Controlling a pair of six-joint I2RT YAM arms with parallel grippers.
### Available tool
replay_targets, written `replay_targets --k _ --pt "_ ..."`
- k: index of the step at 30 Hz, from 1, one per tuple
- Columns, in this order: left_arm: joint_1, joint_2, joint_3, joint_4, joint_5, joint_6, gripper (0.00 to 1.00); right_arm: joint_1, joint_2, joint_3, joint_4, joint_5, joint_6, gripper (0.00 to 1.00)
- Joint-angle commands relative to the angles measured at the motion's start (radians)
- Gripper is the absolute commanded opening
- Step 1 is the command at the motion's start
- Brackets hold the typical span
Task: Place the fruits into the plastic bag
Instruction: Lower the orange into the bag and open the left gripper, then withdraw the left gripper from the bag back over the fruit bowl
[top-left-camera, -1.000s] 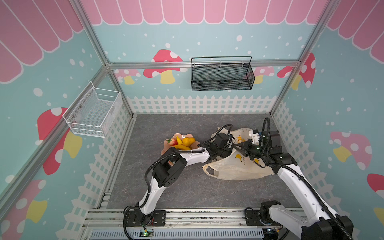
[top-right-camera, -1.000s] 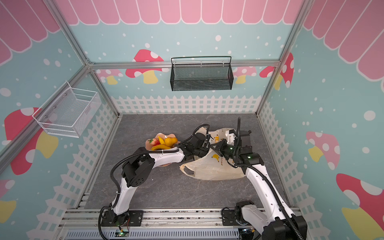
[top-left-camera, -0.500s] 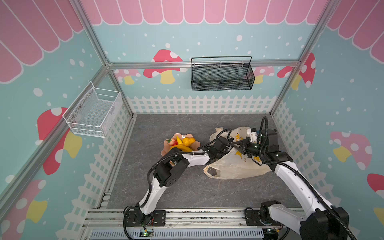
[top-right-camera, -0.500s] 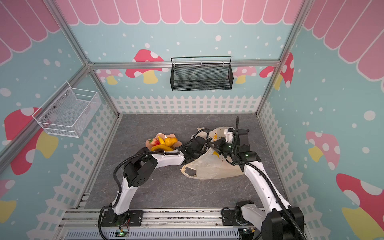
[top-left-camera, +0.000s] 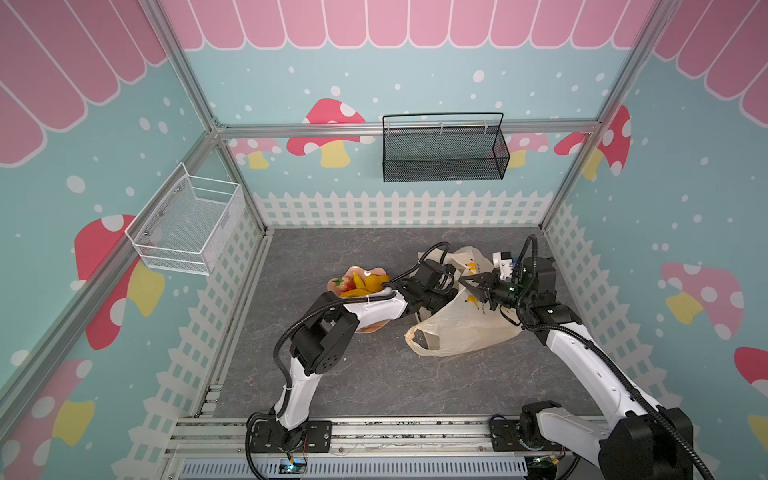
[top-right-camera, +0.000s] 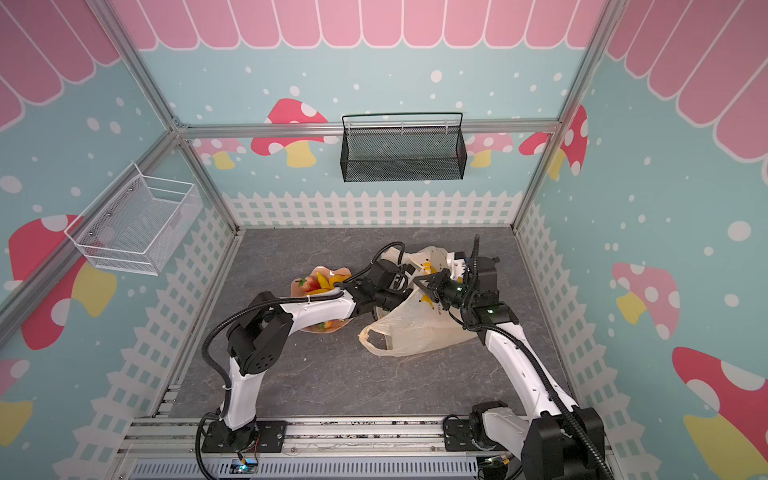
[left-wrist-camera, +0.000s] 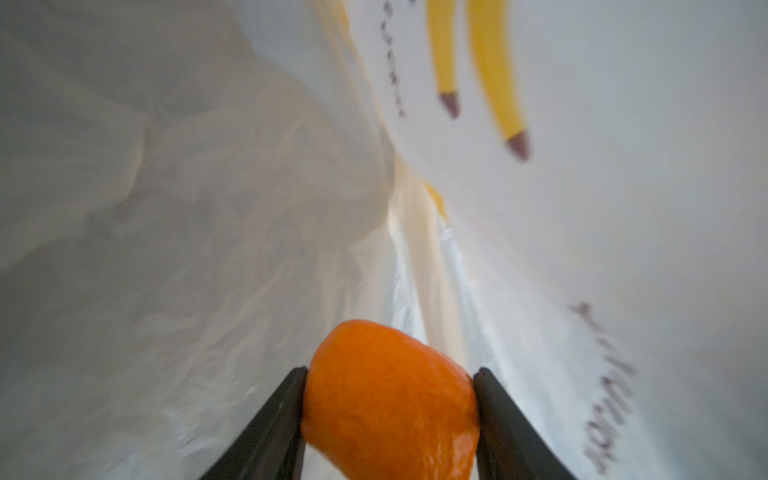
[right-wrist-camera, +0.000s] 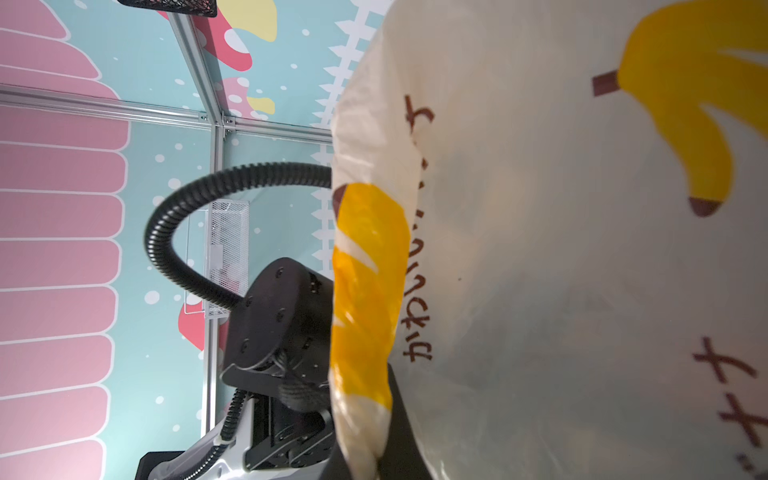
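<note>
1. The left gripper (left-wrist-camera: 390, 374) is clamped on a round orange toy fruit (left-wrist-camera: 390, 411). Its two black fingers (left-wrist-camera: 274, 424) press against opposite sides of the peel.
2. The orange is inside the thin, translucent cream-yellow plastic bag (left-wrist-camera: 199, 199). Crinkled film surrounds it, and yellow banana prints (left-wrist-camera: 498, 83) and dark lettering show through one wall.
3. The right gripper (right-wrist-camera: 370, 461) has its jaws together, pinching the bag's edge, and the film runs down between them. In both top views it grips the bag at its mouth (top-left-camera: 467, 286) (top-right-camera: 420, 283), facing the left gripper's wrist.
4. In both top views the bag (top-left-camera: 461, 328) (top-right-camera: 415, 328) lies on the grey stone-patterned tabletop (top-left-camera: 374, 374), right of the middle. One loop handle (top-left-camera: 424, 338) lies open towards the front.
5. Just left of the bag is a peach-pink wavy-edged dish (top-left-camera: 332, 284) (top-right-camera: 297, 286). It holds a red strawberry (top-left-camera: 349, 282) and yellow bananas (top-left-camera: 368, 282). The left arm crosses over the dish's near side.
6. A black mesh basket (top-left-camera: 444, 153) hangs on the back wall, and a white wire basket (top-left-camera: 187, 224) hangs on the left wall.
</note>
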Motion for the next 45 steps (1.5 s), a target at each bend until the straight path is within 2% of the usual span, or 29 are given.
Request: replay_targets --k 1,8,17,25,34,40,45 --pt "-0.008 -0.015 0.015 -0.067 -0.022 -0.013 0.61 0.008 -0.018 -0.02 0.058 -0.014 0.049 0.0" --pt "-0.007 -0.005 0.031 -0.077 -0.013 -0.04 0.67 0.008 -0.022 -0.04 0.079 -0.016 0.061 0.0" --pt "-0.008 0.003 0.036 -0.033 0.045 -0.08 0.8 0.008 -0.008 -0.045 0.097 -0.022 0.062 0.0" --pt "0.004 -0.032 0.039 -0.048 0.041 -0.084 0.84 0.008 0.003 -0.042 0.105 -0.027 0.06 0.0" --pt "0.029 -0.118 0.025 -0.277 -0.06 0.064 0.84 0.005 -0.022 -0.06 0.055 -0.007 0.037 0.0" --pt "0.048 -0.173 -0.009 -0.32 -0.096 0.099 0.84 -0.003 -0.04 -0.075 0.037 0.011 0.035 0.0" --pt "0.053 -0.199 0.005 -0.411 -0.141 0.166 0.84 -0.004 -0.027 -0.028 -0.03 0.033 -0.022 0.0"
